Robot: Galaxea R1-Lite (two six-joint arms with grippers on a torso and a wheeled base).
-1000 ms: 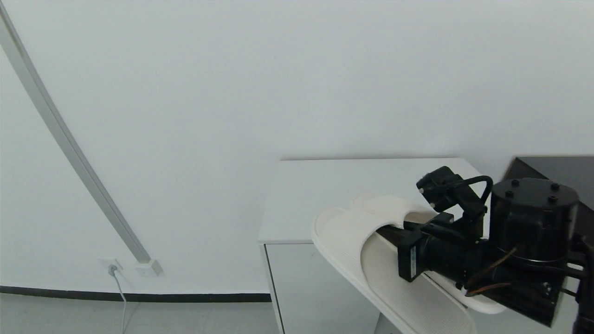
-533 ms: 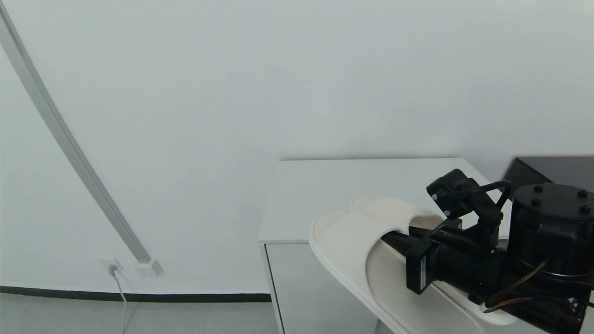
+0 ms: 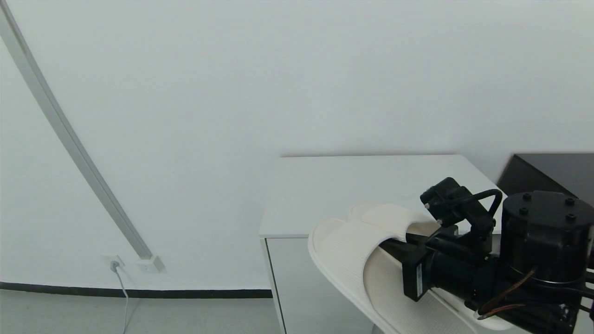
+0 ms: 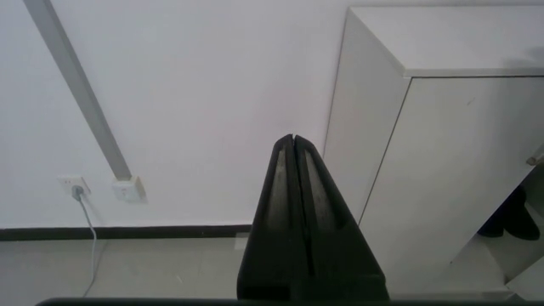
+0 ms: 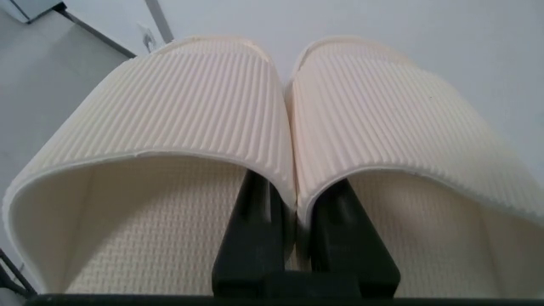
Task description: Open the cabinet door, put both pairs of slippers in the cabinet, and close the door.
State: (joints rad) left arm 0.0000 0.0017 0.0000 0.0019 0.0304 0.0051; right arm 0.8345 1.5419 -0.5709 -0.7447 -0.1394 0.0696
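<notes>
A: Where are the slippers?
B: The pair of cream ribbed fabric slippers (image 3: 345,248) is held in the air at the front top edge of the white box-shaped cabinet (image 3: 357,185), side by side, toes toward the wall; the right hand (image 5: 293,221) reaches in under the straps and pinches the two inner edges together between its black fingers (image 5: 252,212).
A: And the other hand?
B: The left hand (image 4: 294,157) is pressed together, finger against finger; it faces the wall just left of the cabinet.
A: What stands in the way?
B: In the head view the slippers and the right arm cover the right part of the flat pale door (image 3: 311,287); whether it is ajar I cannot tell; past its lower corner, in the left wrist view, a dark shape (image 4: 510,219) shows, too small to name.
A: And around it?
B: A slanted grey metal strip (image 3: 69,139) runs down the white wall and ends near a white wall socket (image 3: 112,264) with a cable; a black skirting line (image 3: 139,292) meets the grey floor (image 3: 60,315); a dark flat-topped counter (image 3: 557,169) stands just beside the cabinet on the right.
</notes>
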